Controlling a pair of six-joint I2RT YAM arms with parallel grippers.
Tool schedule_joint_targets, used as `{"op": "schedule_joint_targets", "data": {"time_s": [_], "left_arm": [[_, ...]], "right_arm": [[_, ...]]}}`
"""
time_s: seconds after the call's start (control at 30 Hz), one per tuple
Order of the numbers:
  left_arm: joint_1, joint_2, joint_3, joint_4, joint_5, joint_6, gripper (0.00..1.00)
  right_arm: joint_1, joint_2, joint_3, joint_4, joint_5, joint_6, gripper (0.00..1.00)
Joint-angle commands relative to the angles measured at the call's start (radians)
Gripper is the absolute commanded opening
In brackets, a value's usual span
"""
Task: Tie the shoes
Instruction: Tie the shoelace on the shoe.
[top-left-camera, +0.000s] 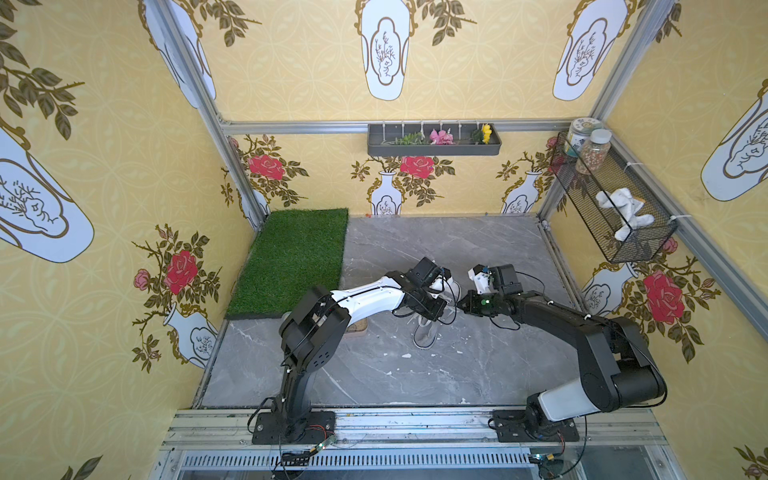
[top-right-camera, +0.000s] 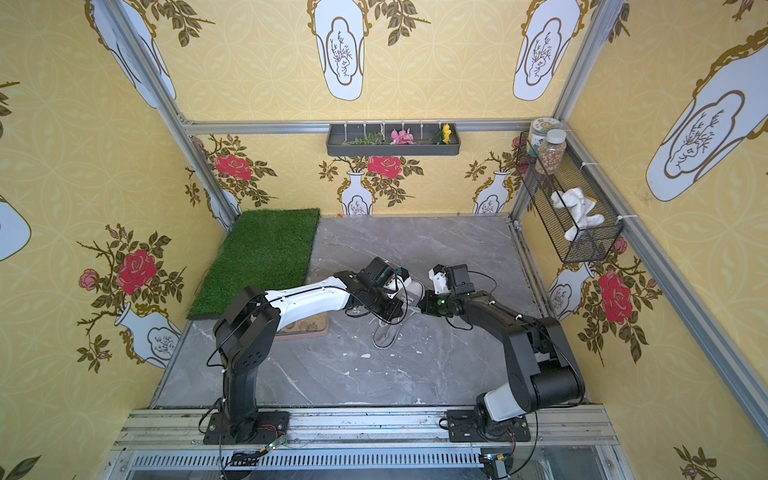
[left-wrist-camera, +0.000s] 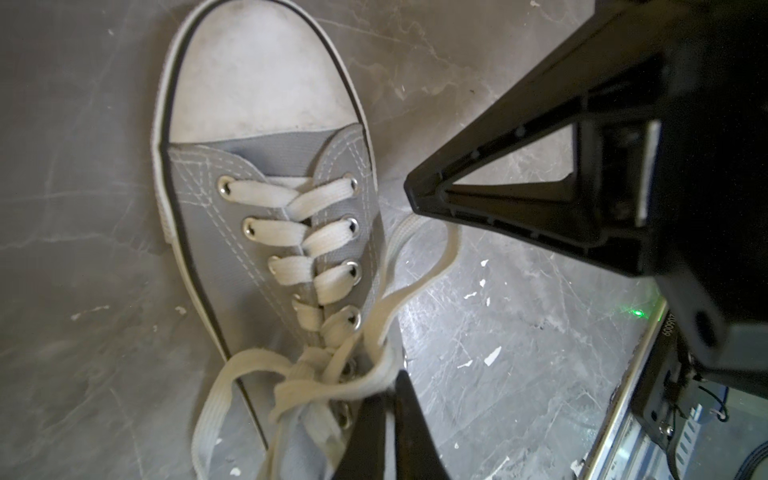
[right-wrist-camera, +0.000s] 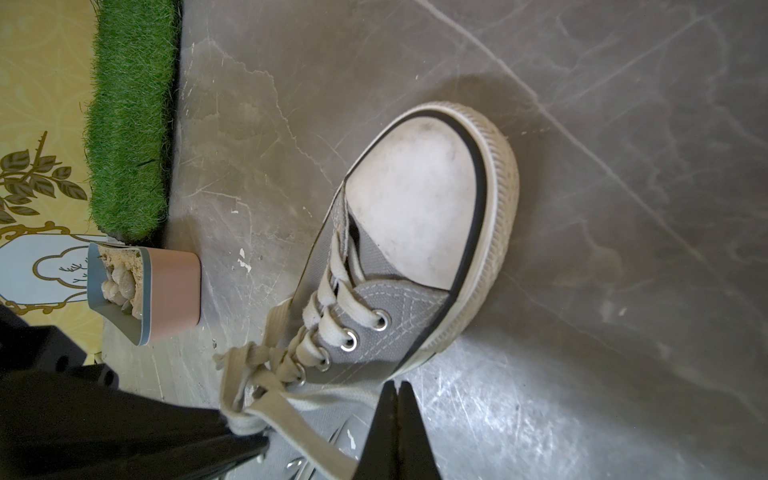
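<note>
Marble floor (right-wrist-camera: 582, 124): sneaker (right-wrist-camera: 415, 208), pebbles (right-wrist-camera: 118, 286) in tray (right-wrist-camera: 172, 291)

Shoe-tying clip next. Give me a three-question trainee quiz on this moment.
1. True or false: the left gripper is shut on the laces.
2. How many sneakers are in view? A) one B) two C) three
3. What colour is the toe cap of the sneaker?

Key: 1 true; 2 A; 3 white.
</note>
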Motion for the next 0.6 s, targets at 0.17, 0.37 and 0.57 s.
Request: {"op": "schedule_joint_targets", "data": {"time_s": [0.17, 0.37, 0.57], "left_arm": [[0.002, -0.013, 0.013, -0.077, 0.010, 0.035, 0.00], [0.002, -0.020, 0.027, -0.151, 0.043, 0.056, 0.00], [0.003, -0.032, 0.028, -0.206, 0.049, 0.084, 0.00]], "right_arm": [[0.002, -0.007, 0.000, 0.019, -0.023, -0.014, 0.07], [0.001, -0.011, 0.007, -0.001, -0.054, -0.031, 0.16], [-0.008, -0.036, 0.009, -0.017, -0.082, -0.041, 0.24]]}}
